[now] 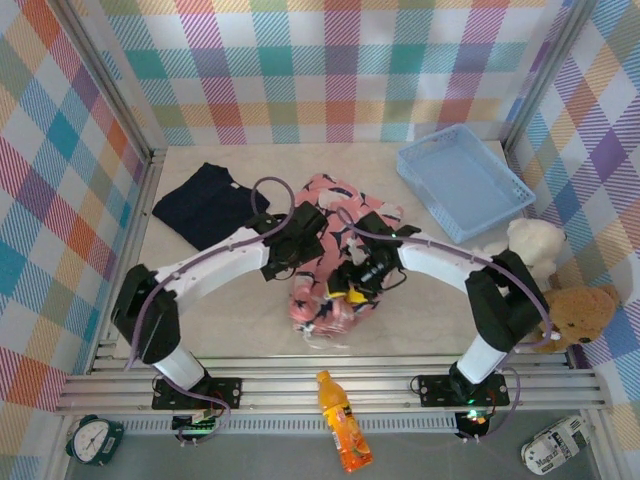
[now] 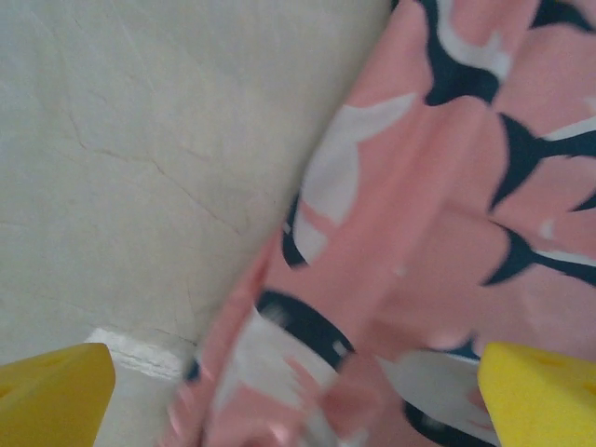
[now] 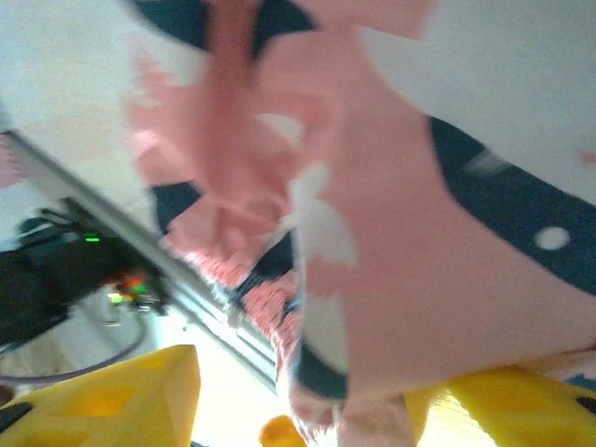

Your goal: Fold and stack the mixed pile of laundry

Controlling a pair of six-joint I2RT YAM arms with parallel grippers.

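top view: pink garment (image 1: 335, 262) with navy-and-white shapes lies bunched at mid worktop (image 1: 420, 320), running from the middle toward the near edge. navy t-shirt lies folded flat at the back left, apart from the pink piece and touched by neither arm.

left hand (image 1: 285, 250) sits over the pink garment's left edge. on the left wrist camera, left hand (image 2: 298, 400) is spread wide. its yellow fingers (image 2: 51, 396) sit at the two lower corners. pale worktop lies under one, pink cloth (image 2: 438, 233) under the other, nothing pinched between them.

right hand (image 1: 355, 285) is over the near right part of the pink garment, a yellow fingertip showing against the cloth. on the right wrist camera, right hand (image 3: 307, 396) has its fingers (image 3: 112, 400) parted with a bright gap between. pink cloth (image 3: 419, 279) hangs close before the lens and lies against one finger. no fold reaches across to the other. picture is blurred, so whether the cloth is caught on that finger, cannot tell.

light blue basket (image 1: 465, 180) sits at the back right. white teddy bear (image 1: 535, 245) and brown teddy bear (image 1: 580, 315) sit at the right edge. orange bottle (image 1: 340, 410) lies on the frame between the arm bases.
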